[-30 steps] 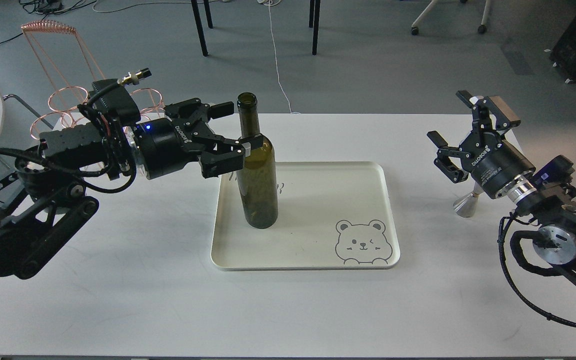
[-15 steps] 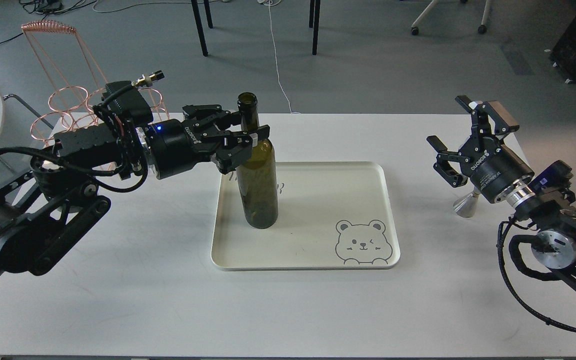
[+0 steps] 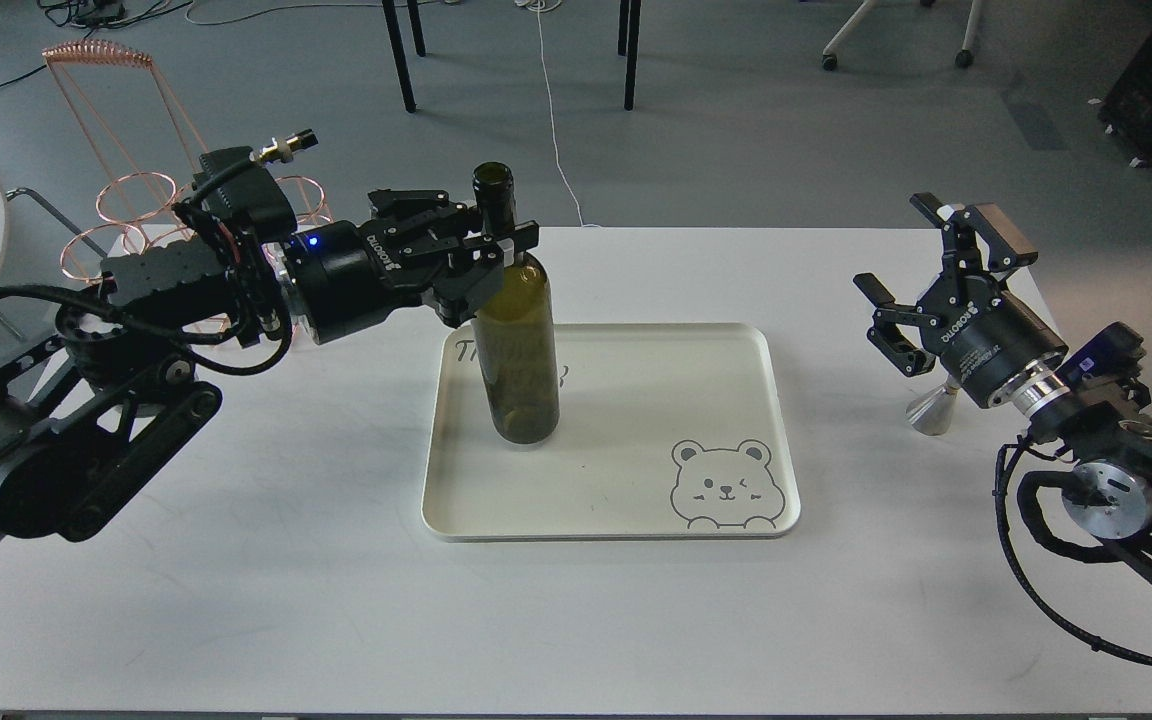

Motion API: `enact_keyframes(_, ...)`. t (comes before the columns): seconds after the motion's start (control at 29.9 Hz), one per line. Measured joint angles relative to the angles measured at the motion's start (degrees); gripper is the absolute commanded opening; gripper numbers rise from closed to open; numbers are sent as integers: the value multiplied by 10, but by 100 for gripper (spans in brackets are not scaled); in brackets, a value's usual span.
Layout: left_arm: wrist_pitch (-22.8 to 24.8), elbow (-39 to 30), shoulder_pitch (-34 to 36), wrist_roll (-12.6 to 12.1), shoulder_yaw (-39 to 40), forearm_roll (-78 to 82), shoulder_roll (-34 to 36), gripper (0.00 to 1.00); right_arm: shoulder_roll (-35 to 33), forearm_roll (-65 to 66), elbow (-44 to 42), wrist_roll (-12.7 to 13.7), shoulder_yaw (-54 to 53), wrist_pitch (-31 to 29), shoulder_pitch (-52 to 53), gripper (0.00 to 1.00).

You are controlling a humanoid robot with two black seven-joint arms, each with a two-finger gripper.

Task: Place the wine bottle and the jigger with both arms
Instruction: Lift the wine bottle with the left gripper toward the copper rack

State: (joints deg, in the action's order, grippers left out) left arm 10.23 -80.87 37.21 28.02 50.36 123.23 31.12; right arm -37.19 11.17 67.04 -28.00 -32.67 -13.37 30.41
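Your tray [image 3: 636, 520] lies bare right of the wine bottle [image 3: 518, 350]: open passage there. Right gripper [image 3: 911, 285] hovers over the jigger [image 3: 931, 410]. Wire rack [image 3: 136, 200] crowds far-left corner.

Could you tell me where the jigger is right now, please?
In the head view, the jigger stands on the white table at the right, outside the bear tray, just beneath the open right tool and partly hidden by it.

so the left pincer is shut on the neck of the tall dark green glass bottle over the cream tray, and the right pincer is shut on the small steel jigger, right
Not quite. The head view shows the right pincer open and empty, with the small steel hourglass jigger standing on the white table behind the arm. The rest holds: the left pincer is shut on the neck of the tall dark green glass bottle over the cream tray.
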Motion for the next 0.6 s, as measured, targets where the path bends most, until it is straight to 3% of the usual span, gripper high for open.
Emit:
enact_keyframes(0.27,7,30,76,0,0,-86,104,12,2,0,-2,0,-2,0,0,97)
enact_keyframes(0.6,8,195,192,0,-4,-99,139,12,0,6,-7,0,1,0,0,97)
